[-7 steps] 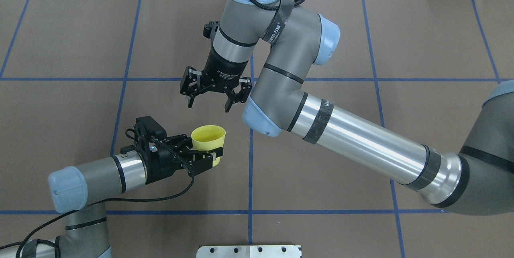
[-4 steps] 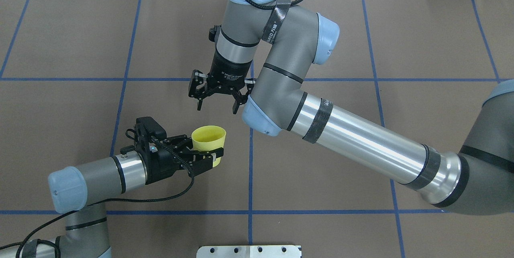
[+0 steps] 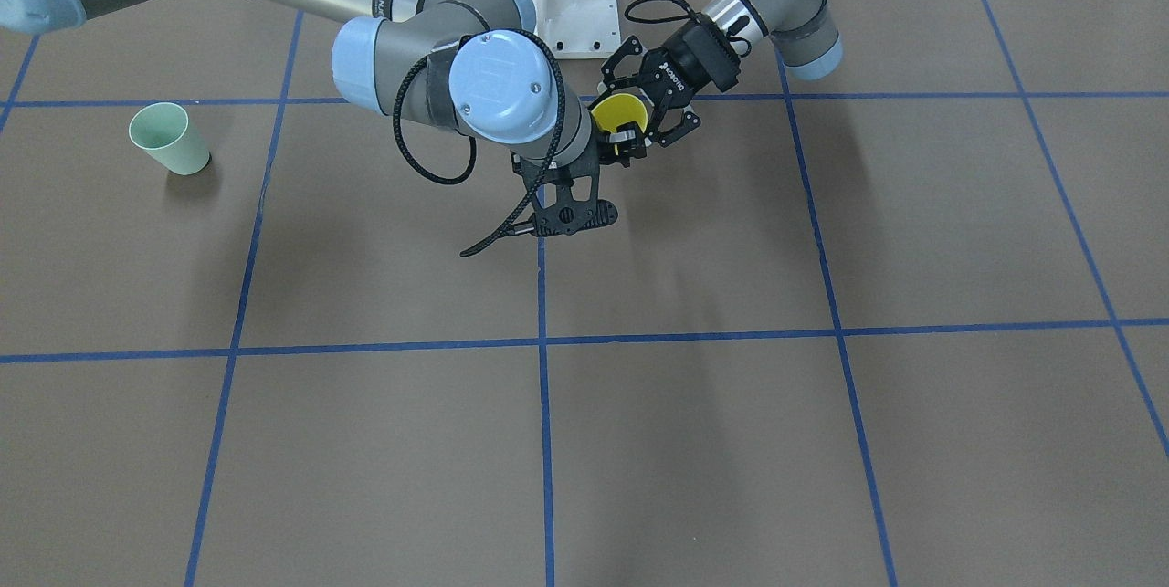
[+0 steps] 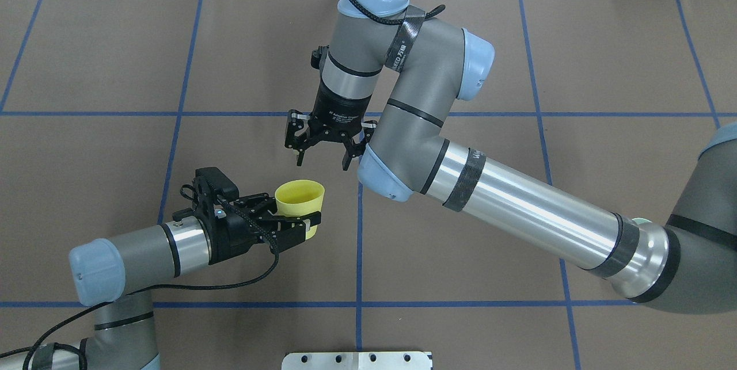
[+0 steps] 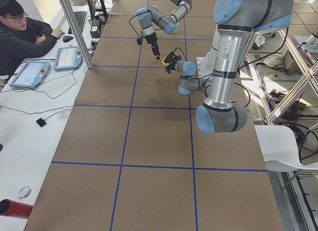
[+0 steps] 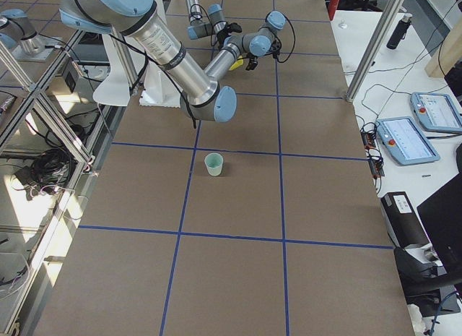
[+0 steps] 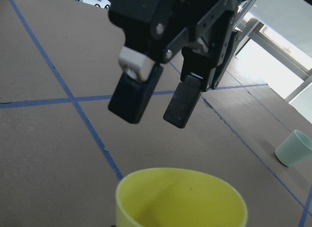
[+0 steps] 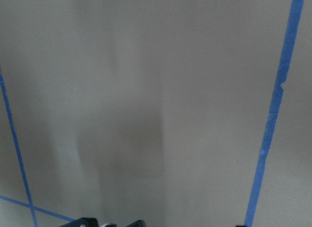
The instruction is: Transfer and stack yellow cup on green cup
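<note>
Your left claw clasps the yellow cup; right claw hangs spread nearby. Likely light, squashable: pinch its rim gently.

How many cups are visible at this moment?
2. The yellow cup is held in the left gripper; the green cup stands on the table, toward the robot's right. No others show.

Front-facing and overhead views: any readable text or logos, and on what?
"ROBOTIQ": black body of the left pincer.
"WA", rest cut off: forearm strap on the right arm.
White print on the right pincer body and on the wrist strap: too small to read.
No text on the yellow cup or the green cup.
</note>
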`<state>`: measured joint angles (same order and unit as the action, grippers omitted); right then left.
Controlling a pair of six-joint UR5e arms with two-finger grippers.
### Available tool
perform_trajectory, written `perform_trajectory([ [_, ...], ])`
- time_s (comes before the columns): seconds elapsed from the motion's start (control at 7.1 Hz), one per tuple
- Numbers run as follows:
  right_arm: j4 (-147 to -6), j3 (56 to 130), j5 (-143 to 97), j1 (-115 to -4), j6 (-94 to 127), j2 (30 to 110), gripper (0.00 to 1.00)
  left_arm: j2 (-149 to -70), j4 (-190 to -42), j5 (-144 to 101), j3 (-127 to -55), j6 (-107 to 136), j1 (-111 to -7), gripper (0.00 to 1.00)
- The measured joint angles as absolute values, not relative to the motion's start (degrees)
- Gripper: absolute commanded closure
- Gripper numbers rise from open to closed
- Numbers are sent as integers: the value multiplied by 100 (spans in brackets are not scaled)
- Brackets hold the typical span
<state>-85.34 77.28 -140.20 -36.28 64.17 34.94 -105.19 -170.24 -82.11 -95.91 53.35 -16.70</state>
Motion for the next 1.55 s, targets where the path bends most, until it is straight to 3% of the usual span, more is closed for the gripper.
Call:
perform_trajectory([
  [1.13,-8558,8291,-13920,-3377,6432,3908,16,-10574,-16995,-8201,-9589,5335,-1670,85],
  [1.27,-8555,8294,-13873,-3329,6433,3922,19,-10594,-16991,-8200,-9586,5335,-1670,85],
  [1.55,-8558,8296,-13832,-3276,6436,3942,37,-10613,-16989,-8200,-9582,5341,-1670,85],
])
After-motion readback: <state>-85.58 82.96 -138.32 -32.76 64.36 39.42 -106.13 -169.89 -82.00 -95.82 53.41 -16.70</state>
